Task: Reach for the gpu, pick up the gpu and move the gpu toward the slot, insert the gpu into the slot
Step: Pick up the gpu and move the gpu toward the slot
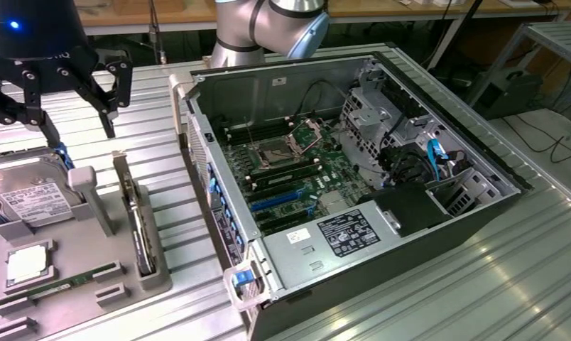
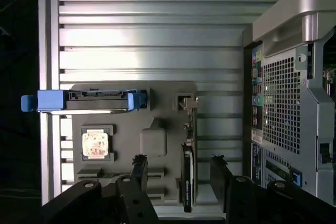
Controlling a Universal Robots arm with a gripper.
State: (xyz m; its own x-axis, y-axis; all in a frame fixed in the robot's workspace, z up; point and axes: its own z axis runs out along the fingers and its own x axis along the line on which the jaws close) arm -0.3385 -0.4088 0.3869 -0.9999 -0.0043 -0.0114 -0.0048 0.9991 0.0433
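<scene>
The gpu (image 1: 134, 217) stands on its edge in a slot of the grey parts holder (image 1: 96, 277), at the exterior view's left, its metal bracket end toward the back. My gripper (image 1: 80, 135) hangs open above the holder's back end, well clear of the card and holding nothing. In the wrist view the gpu (image 2: 187, 174) shows edge-on, lying between the lines of my two open fingers (image 2: 139, 163). The bright-blue slot (image 1: 280, 200) lies on the green motherboard inside the open computer case (image 1: 475, 153).
The holder also carries a silver hard drive (image 1: 28, 197) in a blue caddy, a square processor (image 1: 27, 263) and a green memory stick (image 1: 63, 284). The case's side wall (image 2: 286, 108) rises close beside the holder. Ribbed metal tabletop (image 1: 475, 284) surrounds everything.
</scene>
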